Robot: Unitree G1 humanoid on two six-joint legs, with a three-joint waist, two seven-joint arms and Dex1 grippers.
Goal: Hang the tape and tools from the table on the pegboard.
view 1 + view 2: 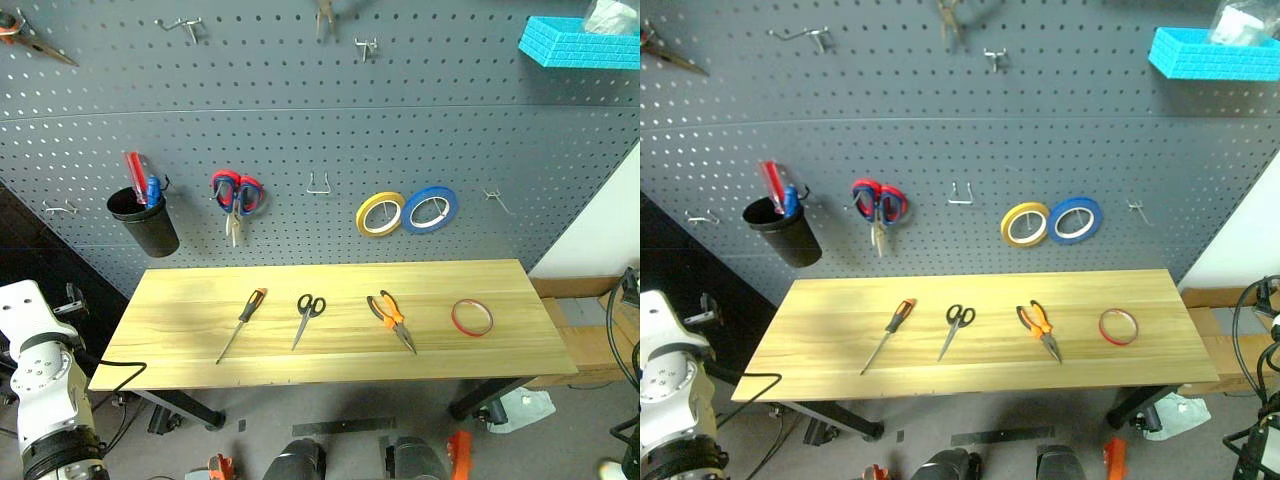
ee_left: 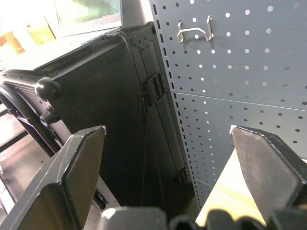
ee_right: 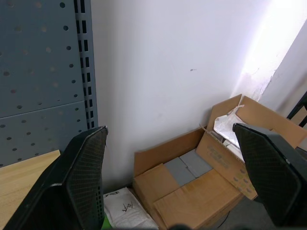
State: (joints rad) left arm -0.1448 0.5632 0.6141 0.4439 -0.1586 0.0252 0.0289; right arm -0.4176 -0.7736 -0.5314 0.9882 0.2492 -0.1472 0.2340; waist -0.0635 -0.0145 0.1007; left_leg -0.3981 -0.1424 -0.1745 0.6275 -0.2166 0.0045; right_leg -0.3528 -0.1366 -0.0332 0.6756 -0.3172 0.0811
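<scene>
1. The left gripper is spread wide with nothing between its fingers; beyond them its wrist view shows the edge of the pegboard, a metal hook and a black case beside the panel.
2. At the pegboard's left, a black cup hangs on the panel holding the red and blue screwdrivers; to its right hang the red-and-blue-handled scissors.
3. On the table, the four loose items lie in a row, each apart from the next. Farthest left is the screwdriver, its orange-and-black handle toward the pegboard and its shaft pointing to the near edge.
4. Next come the black-handled scissors, closed, handles toward the pegboard.
5. Right of centre lie the pliers, orange handles toward the pegboard and jaws pointing toward the near edge.
6. Above them on the panel hang the yellow roll and the blue roll, side by side.
7. The red tape ring lies flat near the table's right end.
8. A blue bin sits high at the pegboard's right.
9. The right gripper is also spread wide and empty, its fingers framing a white wall and cardboard boxes on the floor past the table's end.
</scene>
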